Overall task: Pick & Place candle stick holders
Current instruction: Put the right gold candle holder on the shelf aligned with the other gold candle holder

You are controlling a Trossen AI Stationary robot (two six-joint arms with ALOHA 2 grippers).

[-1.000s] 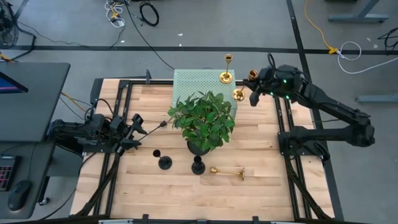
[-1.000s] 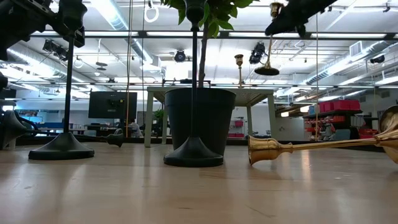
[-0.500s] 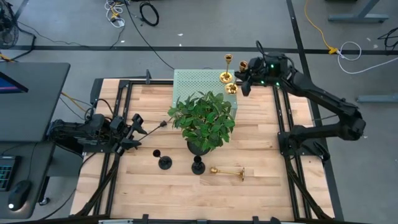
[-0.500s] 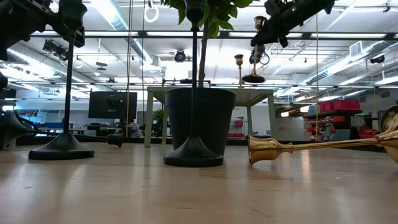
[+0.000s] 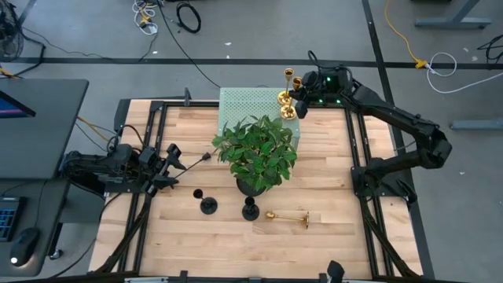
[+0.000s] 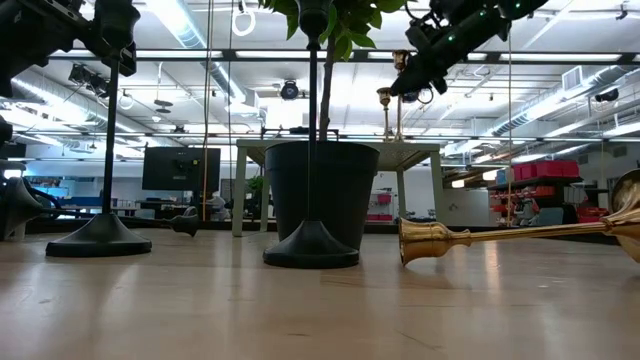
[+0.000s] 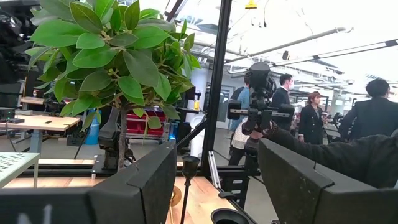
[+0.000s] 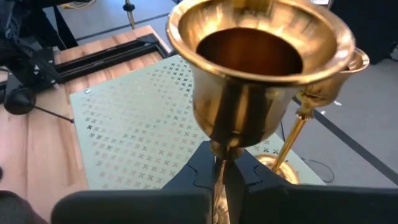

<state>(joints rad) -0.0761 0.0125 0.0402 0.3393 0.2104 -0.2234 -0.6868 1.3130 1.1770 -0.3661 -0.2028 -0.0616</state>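
Observation:
My right gripper [image 5: 302,93] is shut on a gold candlestick [image 8: 261,56] over the far right corner of the green perforated mat [image 5: 240,106]. A second gold candlestick [image 5: 287,86] stands on its round base on the mat, right beside it. A third gold one [image 5: 288,217] lies on its side on the table near the front. Two black candlesticks [image 5: 208,204] [image 5: 250,208] stand on their bases in front of the plant. My left gripper [image 5: 173,165] is open and empty at the table's left side. My right gripper pinches the gold candlestick's thin stem [image 8: 219,171] just below its cup, between the two fingers. The fingers come from the table's right side and lie across the stem. The candlestick is upright, its base [image 5: 289,112] over the mat and its cup [image 6: 400,58] higher than the standing one's.
A leafy plant [image 5: 255,148] in a black pot [image 6: 320,195] stands mid-table, just in front of the mat. Black frame rails run along the table's left and right edges. People stand in the room beyond, seen in the left wrist view [image 7: 373,112].
My right gripper has carried the gold candlestick toward the table's left and far edge, from beside the mat's right edge to over its far right corner, close to the standing gold one. The candlestick has stayed upright in the hold.

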